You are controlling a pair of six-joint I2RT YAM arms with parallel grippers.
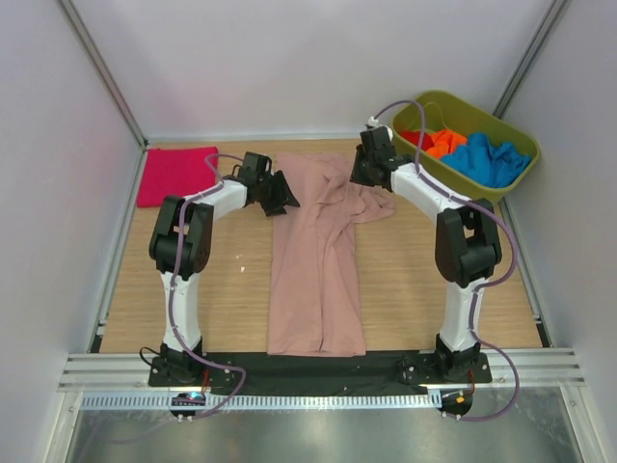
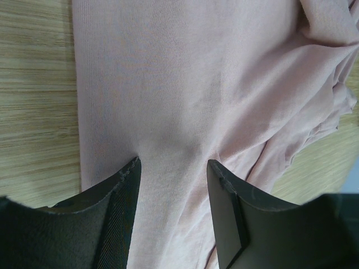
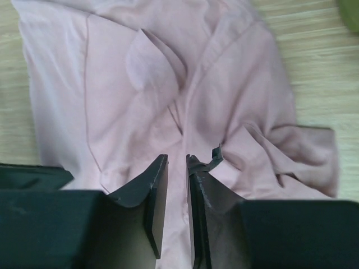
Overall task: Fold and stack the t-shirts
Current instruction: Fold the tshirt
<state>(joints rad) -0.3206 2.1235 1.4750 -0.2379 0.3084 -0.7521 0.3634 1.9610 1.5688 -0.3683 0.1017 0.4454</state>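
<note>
A dusty-pink t-shirt (image 1: 316,280) lies lengthwise down the middle of the wooden table, its far end rumpled; its print is hidden. My left gripper (image 1: 282,193) is open at the shirt's far left part, fingertips down on the flat cloth (image 2: 185,73), the gripper (image 2: 174,168) straddling a small rise. My right gripper (image 1: 362,174) is at the far right part by the bunched sleeve. In the right wrist view the gripper (image 3: 178,159) is nearly closed, with pink cloth (image 3: 224,84) filling the narrow gap. A folded magenta t-shirt (image 1: 174,176) lies at the far left.
An olive-green tub (image 1: 453,99) stands at the far right, holding a red (image 1: 416,138), an orange (image 1: 443,143) and a blue t-shirt (image 1: 487,159). White walls close the table at the back and both sides. A black strip runs along the near edge.
</note>
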